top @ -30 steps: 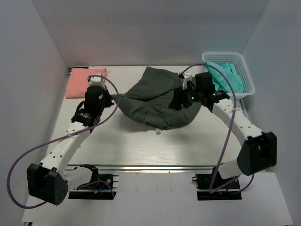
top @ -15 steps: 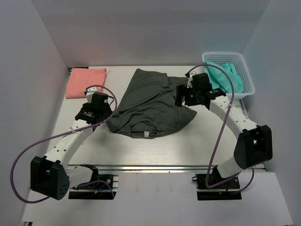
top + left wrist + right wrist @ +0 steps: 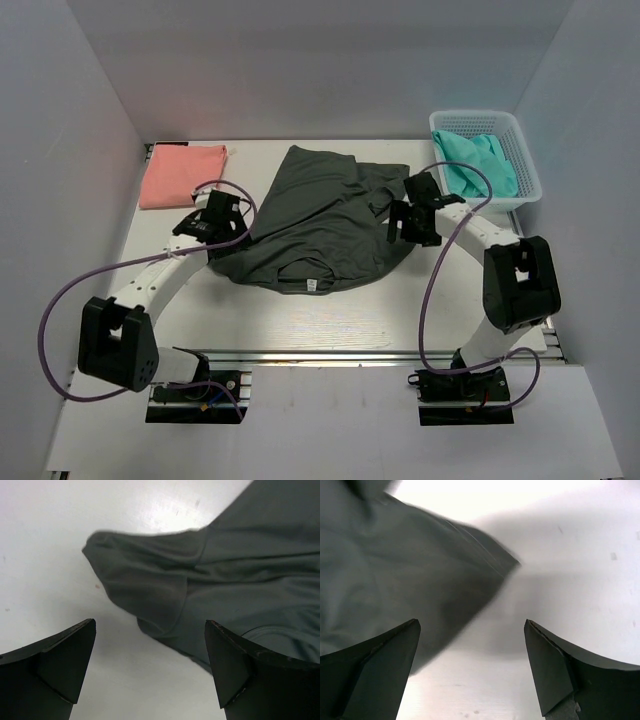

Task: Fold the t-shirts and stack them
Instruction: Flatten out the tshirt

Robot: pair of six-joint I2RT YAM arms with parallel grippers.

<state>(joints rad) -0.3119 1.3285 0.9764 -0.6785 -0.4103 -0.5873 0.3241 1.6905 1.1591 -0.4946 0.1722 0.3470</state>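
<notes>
Top view sits high above and behind the arm bases, facing the far wall, wide enough for the whole table (image 3: 330,310) with the dark grey t-shirt (image 3: 320,215) mid-frame; left wrist camera looks down from close in, the left gripper (image 3: 150,624) filling its bottom corners, onto the shirt's sleeve on that arm's side and bare tabletop; right wrist camera, equally close, peers down past the right gripper (image 3: 472,622) at the shirt's opposite edge; all three views share the shirt, each wrist view one side of it.

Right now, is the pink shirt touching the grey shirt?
Apart. The top view shows a strip of bare white table between the pink shirt and the grey shirt.
</notes>
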